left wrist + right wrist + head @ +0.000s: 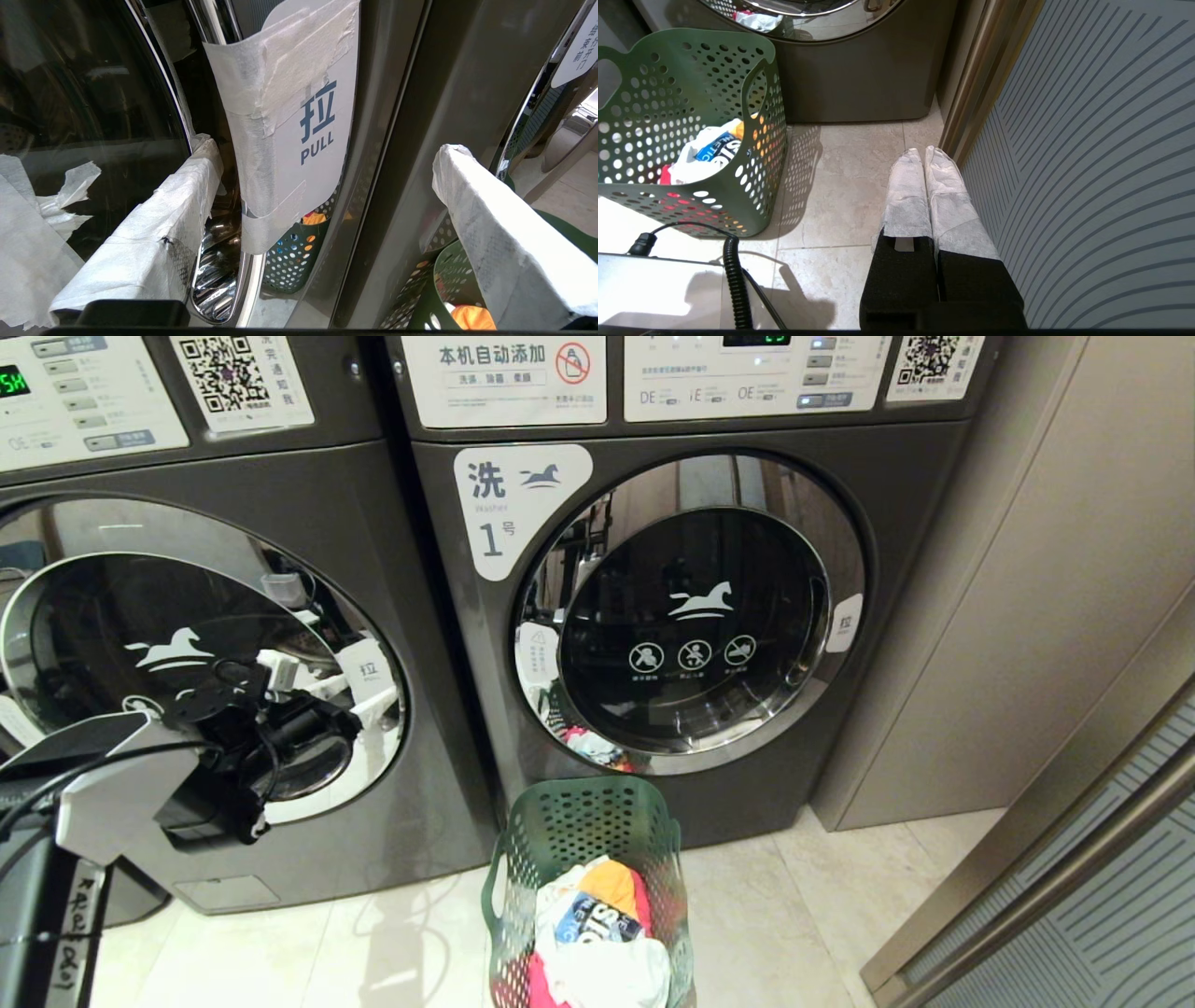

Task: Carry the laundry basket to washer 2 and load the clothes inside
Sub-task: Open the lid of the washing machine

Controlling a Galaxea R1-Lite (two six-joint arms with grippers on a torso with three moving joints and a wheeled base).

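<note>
Your left gripper (pixel 327 186) stands wide, fingers either side of the taped PULL label (pixel 308 126) on the left washer's door (pixel 187 644). Right gripper (pixel 927 161) pinched empty over floor beside basket (pixel 752 196).

Washer 1 (pixel 672 616) beside beige wall panel (pixel 1046 579)

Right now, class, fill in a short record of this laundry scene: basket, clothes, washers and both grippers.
basket: green laundry basket on the floor before washer 1
clothes: piled inside it
left washer: door shut
left gripper: open, at the PULL label on that door
right gripper: shut, idle above the floor
</note>
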